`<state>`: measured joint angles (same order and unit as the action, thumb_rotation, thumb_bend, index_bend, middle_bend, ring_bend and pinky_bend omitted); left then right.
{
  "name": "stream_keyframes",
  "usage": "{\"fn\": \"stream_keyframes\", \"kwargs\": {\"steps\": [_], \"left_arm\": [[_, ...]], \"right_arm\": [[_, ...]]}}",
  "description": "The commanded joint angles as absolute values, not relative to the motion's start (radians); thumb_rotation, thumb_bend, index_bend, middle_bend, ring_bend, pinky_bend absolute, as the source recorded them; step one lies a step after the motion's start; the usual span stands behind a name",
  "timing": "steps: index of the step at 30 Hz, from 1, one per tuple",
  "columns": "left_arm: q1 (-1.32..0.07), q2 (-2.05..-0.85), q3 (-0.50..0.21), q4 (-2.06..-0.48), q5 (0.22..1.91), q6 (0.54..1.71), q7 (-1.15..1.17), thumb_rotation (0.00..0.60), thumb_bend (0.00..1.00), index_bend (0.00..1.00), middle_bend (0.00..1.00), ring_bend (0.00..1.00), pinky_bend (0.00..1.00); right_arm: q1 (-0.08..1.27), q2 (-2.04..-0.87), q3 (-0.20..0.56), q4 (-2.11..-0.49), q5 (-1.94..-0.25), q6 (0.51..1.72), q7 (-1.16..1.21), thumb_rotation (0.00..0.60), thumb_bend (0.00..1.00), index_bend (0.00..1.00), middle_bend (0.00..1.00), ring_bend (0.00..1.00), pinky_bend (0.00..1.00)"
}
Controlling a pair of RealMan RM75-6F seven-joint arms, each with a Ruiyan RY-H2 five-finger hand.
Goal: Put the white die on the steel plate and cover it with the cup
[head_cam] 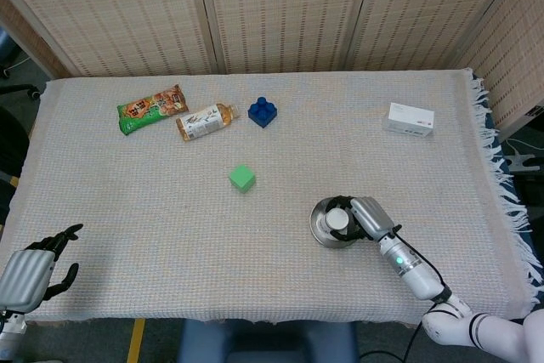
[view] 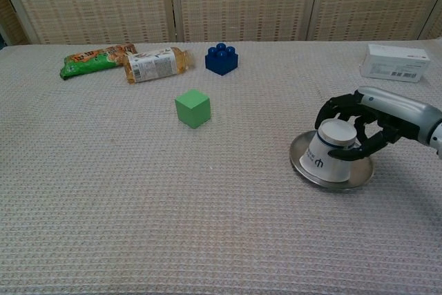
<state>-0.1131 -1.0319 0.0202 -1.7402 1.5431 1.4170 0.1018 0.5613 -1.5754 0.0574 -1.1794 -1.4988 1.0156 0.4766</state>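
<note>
A white cup [view: 330, 152] stands upside down on the steel plate [view: 311, 173], leaning slightly, near the table's front right. My right hand [view: 366, 124] grips it from the right, dark fingers [view: 333, 107] wrapped around its upturned base. In the head view the cup [head_cam: 338, 221] shows as a white disc inside the plate [head_cam: 320, 227], with the right hand [head_cam: 367, 215] beside it. The white die is hidden; I cannot tell whether it is under the cup. My left hand [head_cam: 32, 268] hangs off the table's front left corner, fingers apart, holding nothing.
A green cube [view: 193, 108] sits at mid-table. Along the back lie a green snack packet [view: 95, 59], a small bottle [view: 156, 64] on its side and a blue brick [view: 221, 59]. A white box [view: 395, 62] rests at the back right.
</note>
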Motion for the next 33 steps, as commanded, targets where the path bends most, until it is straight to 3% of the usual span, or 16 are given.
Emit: {"fn": "stream_keyframes", "kwargs": {"steps": [1,6,19,30,33], "left_arm": [[-0.113,-1.032,0.02,-1.74,1.543,1.416,0.102,0.6,0.44,0.15,0.29,0.35,0.47],[-0.115,-1.032,0.02,-1.741,1.542,1.413,0.104,0.6,0.44,0.15,0.29,0.35,0.47],[-0.116,-1.033,0.02,-1.74,1.54,1.41,0.104,0.6,0.44,0.15,0.29,0.35,0.47],[-0.117,-1.032,0.021,-1.741,1.539,1.408,0.104,0.6,0.44,0.15,0.29,0.35,0.47],[-0.117,-1.032,0.02,-1.741,1.54,1.409,0.104,0.6,0.44,0.15,0.29,0.35,0.47]], "right_arm": [[0.53,-1.655,0.092,-1.083,-1.478,1.136,0.233,0.6,0.15,0.59,0.52,0.42,0.66],[0.526,-1.675,0.093,-1.069,-1.475,1.144,0.231,0.6,0.15,0.59,0.52,0.42,0.66],[0.563,-1.555,0.047,-1.214,-1.503,1.001,0.534,0.6,0.15,0.59,0.52,0.42,0.66],[0.525,-1.668,0.1,-1.059,-1.479,1.162,0.245,0.6,0.15,0.59,0.52,0.42,0.66],[0.526,-1.665,0.093,-1.075,-1.474,1.135,0.299,0.6,0.15,0.59,0.52,0.42,0.66]]}}
